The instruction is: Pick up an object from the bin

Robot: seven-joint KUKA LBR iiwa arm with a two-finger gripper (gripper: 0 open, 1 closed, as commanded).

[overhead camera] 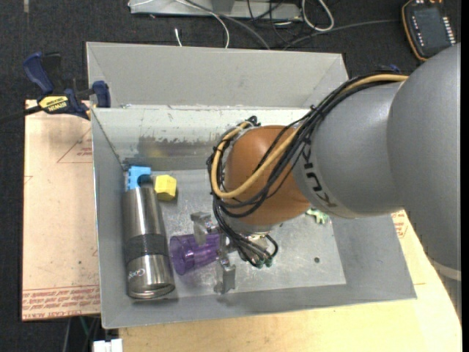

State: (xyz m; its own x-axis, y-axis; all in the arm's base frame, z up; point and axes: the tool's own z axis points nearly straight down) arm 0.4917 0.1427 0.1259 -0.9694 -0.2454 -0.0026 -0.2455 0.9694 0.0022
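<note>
While the hand (pixel 213 250) stands wide astride one purple piece (pixel 187 254), one steel flask (pixel 146 240) and one yellow block (pixel 166 187) lie nearby.

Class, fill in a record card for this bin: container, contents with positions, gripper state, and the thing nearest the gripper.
container: grey metal bin
left side: steel flask lying down, blue piece and yellow block by its far end
front middle: purple plastic piece beside the flask
gripper: open, one finger on either side of the purple plastic piece's right end
nearest thing: purple plastic piece
</note>
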